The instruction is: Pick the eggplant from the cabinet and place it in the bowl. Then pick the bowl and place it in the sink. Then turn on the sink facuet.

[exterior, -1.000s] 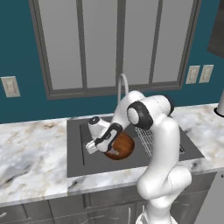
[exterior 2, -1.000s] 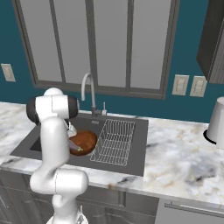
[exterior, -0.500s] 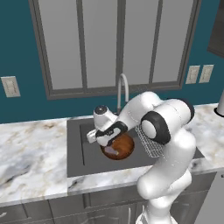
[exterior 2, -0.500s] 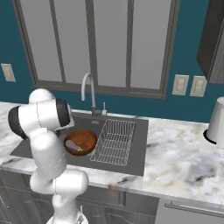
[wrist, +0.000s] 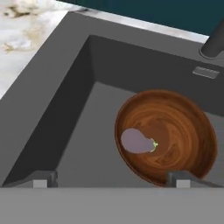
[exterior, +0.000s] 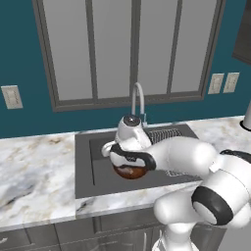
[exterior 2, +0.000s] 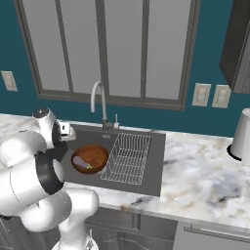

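Observation:
The reddish-brown bowl [wrist: 177, 124] sits on the floor of the dark grey sink [wrist: 65, 109], and the small purple eggplant [wrist: 136, 141] lies inside it near the rim. My gripper [wrist: 113, 179] hangs above the basin, open wide, with nothing between its fingertips [wrist: 43, 178]. It is clear of the bowl. From the right base view the bowl [exterior 2: 93, 157] with the eggplant [exterior 2: 80, 161] lies left of the white wire rack [exterior 2: 128, 156]. The faucet [exterior 2: 100, 97] stands behind the basin. My arm hides most of the bowl [exterior: 130, 172] in the left base view.
Marble counter [exterior: 34, 166] runs on both sides of the sink. A white cylinder [exterior 2: 241, 134] stands on the counter at far right. Wall outlets [exterior 2: 210, 95] and a dark wall cupboard [exterior 2: 237, 44] are at the upper right. The faucet's base [wrist: 214, 41] is close behind the bowl.
The gripper has opened and let go of the bowl, which now rests in the sink. The hand has lifted a little and the arm's elbow has swung toward the cameras.

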